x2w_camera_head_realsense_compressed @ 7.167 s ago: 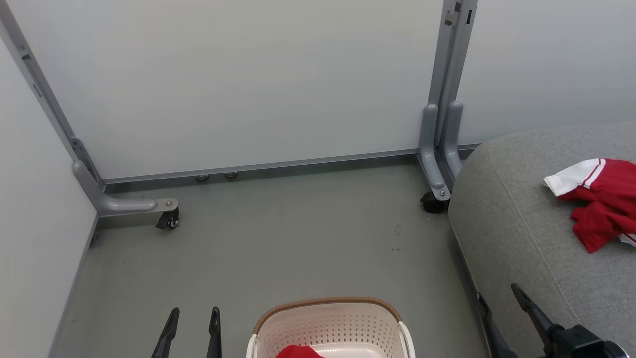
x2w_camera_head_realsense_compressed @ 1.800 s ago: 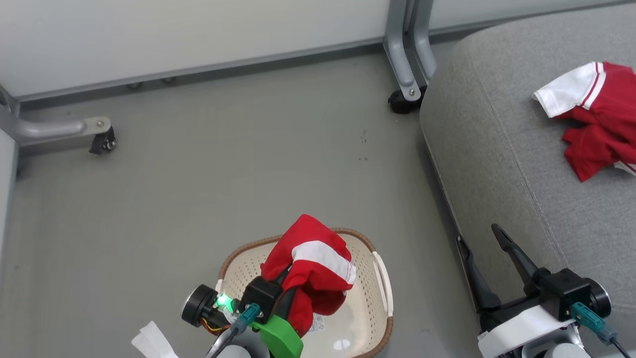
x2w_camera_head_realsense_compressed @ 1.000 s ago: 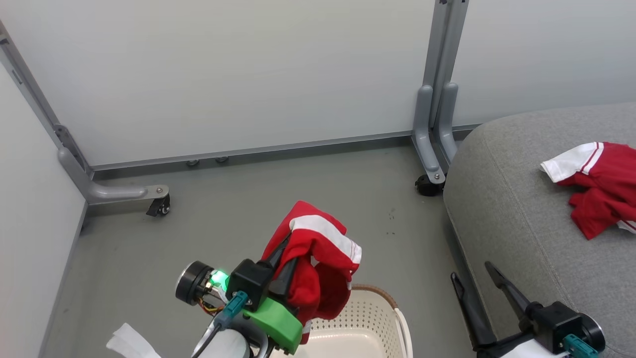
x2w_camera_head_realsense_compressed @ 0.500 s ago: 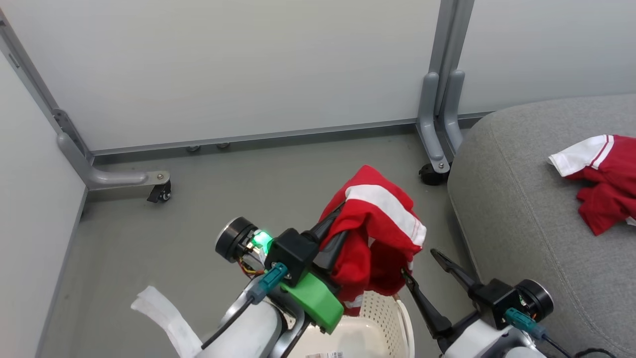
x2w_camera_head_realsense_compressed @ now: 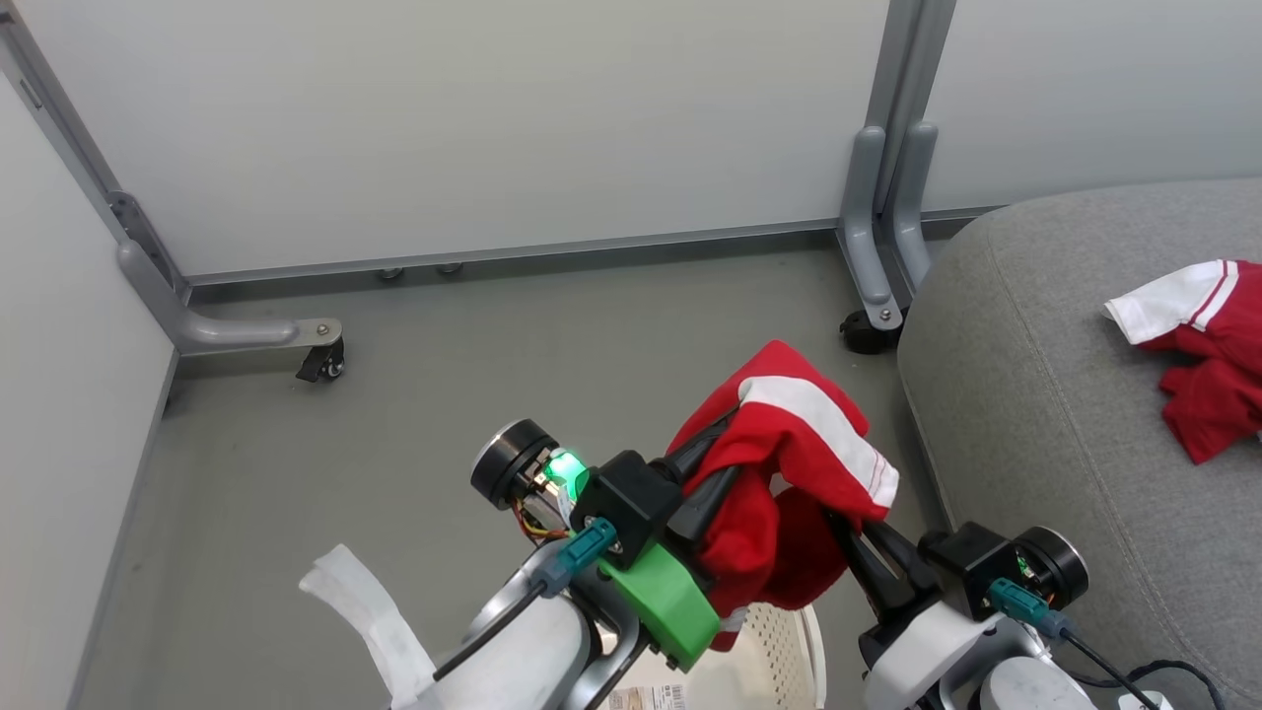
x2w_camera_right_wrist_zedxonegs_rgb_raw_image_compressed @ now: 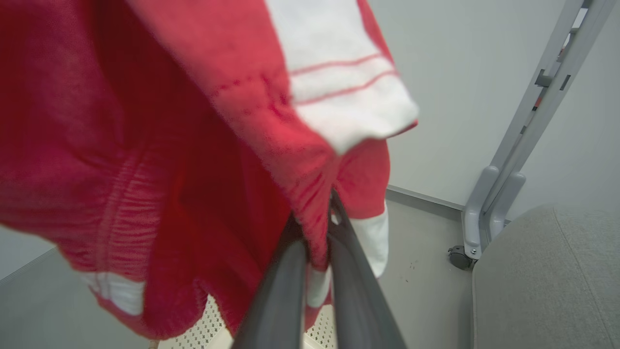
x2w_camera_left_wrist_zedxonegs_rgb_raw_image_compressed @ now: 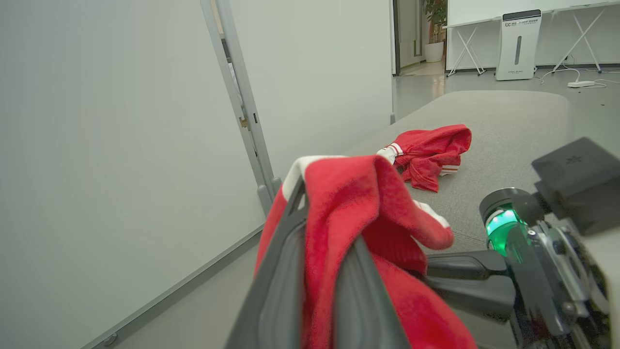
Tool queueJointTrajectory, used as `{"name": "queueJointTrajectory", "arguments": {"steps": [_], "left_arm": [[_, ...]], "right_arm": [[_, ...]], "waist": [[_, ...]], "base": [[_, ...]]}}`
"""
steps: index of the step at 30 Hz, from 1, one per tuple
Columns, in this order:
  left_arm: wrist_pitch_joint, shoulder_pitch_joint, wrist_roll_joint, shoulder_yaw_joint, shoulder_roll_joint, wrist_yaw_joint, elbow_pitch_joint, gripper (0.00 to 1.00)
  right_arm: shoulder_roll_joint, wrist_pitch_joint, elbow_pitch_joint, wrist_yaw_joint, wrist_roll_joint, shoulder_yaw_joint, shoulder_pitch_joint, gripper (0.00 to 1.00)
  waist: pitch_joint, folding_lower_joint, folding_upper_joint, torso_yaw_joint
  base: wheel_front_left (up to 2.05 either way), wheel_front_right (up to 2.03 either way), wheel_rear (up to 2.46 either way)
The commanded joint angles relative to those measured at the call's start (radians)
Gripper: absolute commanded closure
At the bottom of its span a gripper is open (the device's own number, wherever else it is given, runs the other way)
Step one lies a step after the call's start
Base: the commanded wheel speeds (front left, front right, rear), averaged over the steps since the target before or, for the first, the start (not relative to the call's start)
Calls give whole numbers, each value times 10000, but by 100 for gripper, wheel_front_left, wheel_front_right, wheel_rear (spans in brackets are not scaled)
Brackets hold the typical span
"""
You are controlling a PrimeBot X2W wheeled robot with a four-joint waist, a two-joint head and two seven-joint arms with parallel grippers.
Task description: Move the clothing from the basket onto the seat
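A red garment with white stripes [x2w_camera_head_realsense_compressed: 789, 463], part of the clothing, hangs in the air above the basket [x2w_camera_head_realsense_compressed: 794, 646], whose cream perforated wall shows at the bottom edge. My left gripper [x2w_camera_head_realsense_compressed: 712, 461] is shut on its left side, the fabric bunched between the fingers [x2w_camera_left_wrist_zedxonegs_rgb_raw_image_compressed: 286, 271]. My right gripper [x2w_camera_head_realsense_compressed: 856, 544] is shut on the garment's lower right fold, its fingers [x2w_camera_right_wrist_zedxonegs_rgb_raw_image_compressed: 290, 286] close together with red cloth [x2w_camera_right_wrist_zedxonegs_rgb_raw_image_compressed: 184, 145] pinched at the tips. Another red garment [x2w_camera_head_realsense_compressed: 1208, 340] lies on the grey seat [x2w_camera_head_realsense_compressed: 1045, 414] to the right.
Grey floor [x2w_camera_head_realsense_compressed: 444, 375] lies ahead, bounded by pale partition panels. A caster foot [x2w_camera_head_realsense_compressed: 320, 360] stands at the left and a grey post with a caster [x2w_camera_head_realsense_compressed: 873, 330] by the seat's corner. A white paper strip [x2w_camera_head_realsense_compressed: 370, 616] hangs beside my left forearm.
My right gripper has moved left under the hanging garment and shut on it. The left gripper has carried the garment a little to the right, still shut on it.
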Motion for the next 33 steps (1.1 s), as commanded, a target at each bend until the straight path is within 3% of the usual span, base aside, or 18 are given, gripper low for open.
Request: {"name": "queueJointTrajectory", "arguments": {"steps": [1, 21, 22, 23, 33], "left_arm": [[-77, -51, -97, 14, 86, -21, 96, 100], [-28, 347, -523, -196, 288, -159, 633, 100], [-35, 345, -507, -177, 313, -116, 619, 36], [-24, 340, -498, -175, 336, -81, 618, 0], [51, 346, -609, -196, 444, 20, 538, 0]], "right_arm": [[-41, -15, 11, -16, 30, -24, 63, 100], [-221, -13, -32, -15, 224, -168, 289, 100], [-219, -14, -42, -15, 220, -175, 294, 100], [-216, -13, -54, -15, 218, -179, 291, 100], [-118, -14, -200, -16, 281, -306, 181, 100]], "waist": [[6, 1, 0, -42], [-89, 1, 0, -223], [-92, 1, 0, -225], [-93, 1, 0, -229], [-54, 1, 0, -255]], "base": [[0, 0, 0], [0, 0, 0], [0, 0, 0], [0, 0, 0], [0, 0, 0]]}}
